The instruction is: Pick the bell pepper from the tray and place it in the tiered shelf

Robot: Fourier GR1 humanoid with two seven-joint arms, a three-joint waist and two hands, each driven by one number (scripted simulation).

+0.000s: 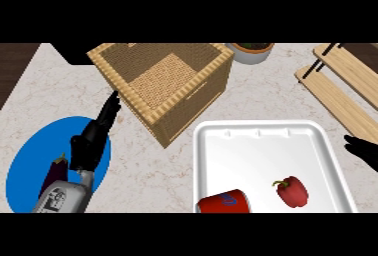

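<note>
Marble-patterned counter carries a white plastic tray (325, 150) whose near right corner holds the small, smooth, light-looking red bell pepper (291, 191), probably best pinched across its body, while the right hand (362, 150) beside the tray's right edge shows too little to tell its state and the left hand (94, 137) rests straight-fingered.

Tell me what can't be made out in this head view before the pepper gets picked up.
- Right hand: cut off by the right edge; fingers unreadable.
- Tiered shelf: runs off the right edge.
- Red can: cut by the bottom band.
- Eggplant: partly behind the left hand.
- Potted plant: top cut off.

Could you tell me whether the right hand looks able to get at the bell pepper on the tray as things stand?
Probably yes: the bell pepper lies uncovered on the white tray, apart from the red can, and nothing stands between it and the right hand.
</note>
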